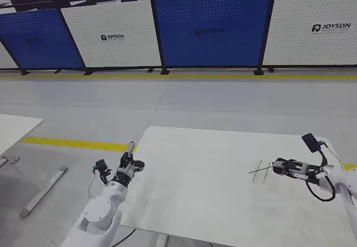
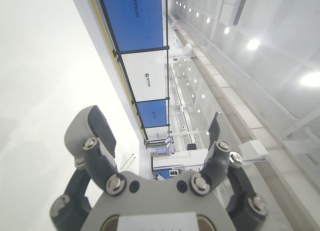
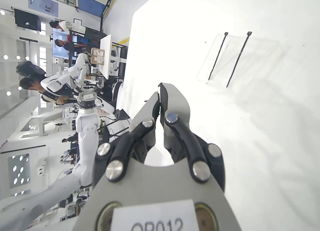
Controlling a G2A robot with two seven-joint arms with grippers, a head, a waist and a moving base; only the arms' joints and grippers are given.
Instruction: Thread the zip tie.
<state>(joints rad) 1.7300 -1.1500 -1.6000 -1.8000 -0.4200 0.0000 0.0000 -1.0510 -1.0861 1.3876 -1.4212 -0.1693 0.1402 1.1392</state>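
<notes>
Black zip ties [image 3: 218, 55], counted as two, are being shown lying side by side but apart on the white table [image 1: 197, 185], near the right hand [image 3: 159, 91], whose fingers are being held pressed together on a third tie. The left hand [image 2: 160, 129] is being held at the table's opposite edge, well apart from the ties, with its fingers spread wide and empty. One white printed label [image 3: 155, 214] is being carried on each hand's housing, and logos are being displayed on the partition panels [image 1: 209, 31] behind.

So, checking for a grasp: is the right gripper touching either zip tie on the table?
Apart. The right wrist view shows table between the shut right gripper and both of those zip ties.
</notes>
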